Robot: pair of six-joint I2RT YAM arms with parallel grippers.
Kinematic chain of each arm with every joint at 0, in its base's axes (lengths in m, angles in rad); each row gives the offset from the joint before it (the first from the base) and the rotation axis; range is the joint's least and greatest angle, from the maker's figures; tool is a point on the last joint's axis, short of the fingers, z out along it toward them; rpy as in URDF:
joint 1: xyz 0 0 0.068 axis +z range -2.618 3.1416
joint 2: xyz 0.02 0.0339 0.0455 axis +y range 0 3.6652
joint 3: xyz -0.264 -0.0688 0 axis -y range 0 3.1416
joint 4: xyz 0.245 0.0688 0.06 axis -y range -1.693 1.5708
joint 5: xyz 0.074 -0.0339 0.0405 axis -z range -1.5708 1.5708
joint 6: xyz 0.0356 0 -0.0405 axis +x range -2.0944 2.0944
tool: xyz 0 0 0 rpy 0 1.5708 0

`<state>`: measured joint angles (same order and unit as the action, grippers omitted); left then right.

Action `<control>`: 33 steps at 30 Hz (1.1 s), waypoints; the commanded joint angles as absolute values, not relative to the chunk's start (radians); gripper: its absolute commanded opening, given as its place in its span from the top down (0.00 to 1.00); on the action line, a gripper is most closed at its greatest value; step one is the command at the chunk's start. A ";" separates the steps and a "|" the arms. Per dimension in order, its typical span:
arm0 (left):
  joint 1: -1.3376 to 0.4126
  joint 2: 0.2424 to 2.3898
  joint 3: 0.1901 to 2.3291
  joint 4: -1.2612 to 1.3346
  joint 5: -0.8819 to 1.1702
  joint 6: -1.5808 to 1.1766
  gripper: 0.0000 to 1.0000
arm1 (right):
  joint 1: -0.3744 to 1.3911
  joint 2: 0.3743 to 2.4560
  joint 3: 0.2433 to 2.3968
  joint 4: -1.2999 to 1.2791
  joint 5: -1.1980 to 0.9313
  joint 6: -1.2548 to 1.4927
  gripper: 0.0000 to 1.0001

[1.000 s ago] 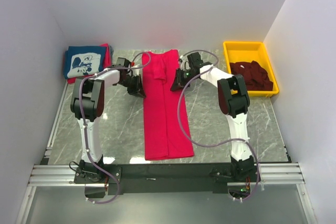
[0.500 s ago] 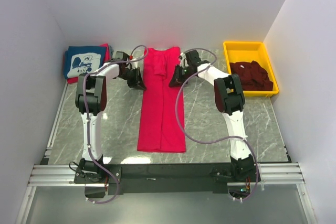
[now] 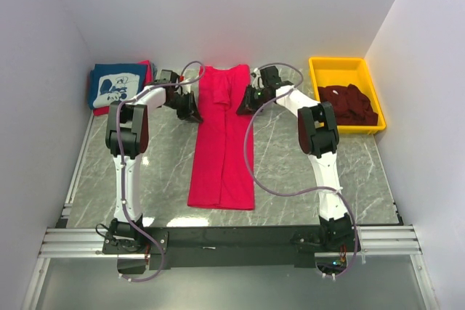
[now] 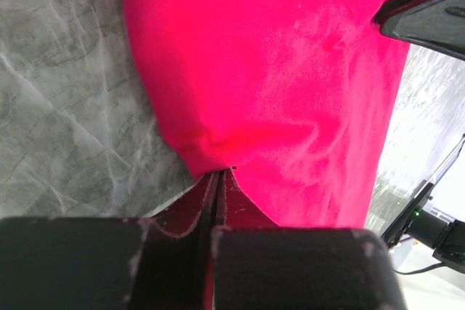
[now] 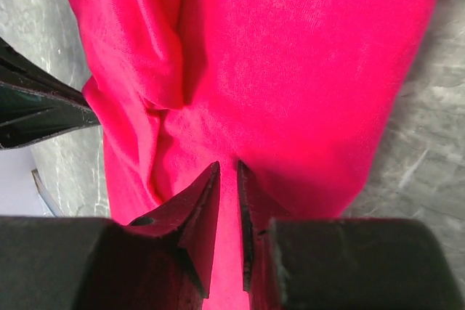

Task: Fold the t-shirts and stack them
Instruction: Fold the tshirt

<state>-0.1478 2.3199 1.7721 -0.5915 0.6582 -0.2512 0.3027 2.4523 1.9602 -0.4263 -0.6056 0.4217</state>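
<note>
A bright red t-shirt (image 3: 221, 143), folded into a long strip, lies down the middle of the table, its top end near the back wall. My left gripper (image 3: 192, 114) is shut on its upper left edge; the left wrist view shows the closed jaws pinching the cloth (image 4: 290, 70) at the tip (image 4: 218, 173). My right gripper (image 3: 243, 103) holds the upper right edge; its jaws (image 5: 227, 168) stand a narrow gap apart with red cloth (image 5: 290, 49) between them. A folded navy t-shirt (image 3: 116, 86) with white print lies on a red one at the back left.
A yellow bin (image 3: 338, 62) at the back right holds dark maroon t-shirts (image 3: 351, 104). White walls close in the back and both sides. The arm bases stand at the near edge.
Both grippers have pulled the red t-shirt toward the back wall; its near end has slid away from the front edge and the strip has straightened.
</note>
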 commanded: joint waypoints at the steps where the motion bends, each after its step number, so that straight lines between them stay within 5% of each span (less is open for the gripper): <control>1: -0.152 2.301 1.781 -0.581 0.644 -0.239 0.94 | 0.293 2.435 1.996 -0.436 -0.578 0.385 0.74; 6: -0.117 2.111 1.715 -0.545 0.654 -0.226 0.70 | 0.291 2.266 1.991 -0.477 -0.610 0.324 0.50; 11: -0.077 1.870 1.663 -0.526 0.598 -0.170 0.01 | 0.296 1.996 1.898 -0.505 -0.551 0.188 0.29; 19: -0.054 1.441 1.573 -0.525 0.612 0.093 0.01 | 0.345 1.608 1.717 -0.554 -0.350 -0.201 0.18; 24: -0.063 1.211 1.298 -0.419 0.696 0.282 0.01 | 0.350 1.318 1.436 -0.329 -0.495 -0.396 0.12; 27: -0.090 1.180 1.256 -0.568 0.798 0.447 0.01 | 0.365 1.195 1.296 -0.346 -0.647 -0.555 0.11; 33: -0.196 1.051 1.048 -0.831 0.832 0.856 0.01 | 0.711 1.157 1.129 -0.675 -0.482 -0.709 0.09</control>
<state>-0.1509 1.1423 1.1458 -0.6735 0.7685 0.5915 0.5915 1.1656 1.2064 -0.5098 -0.5163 -0.5907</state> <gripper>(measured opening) 0.994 0.902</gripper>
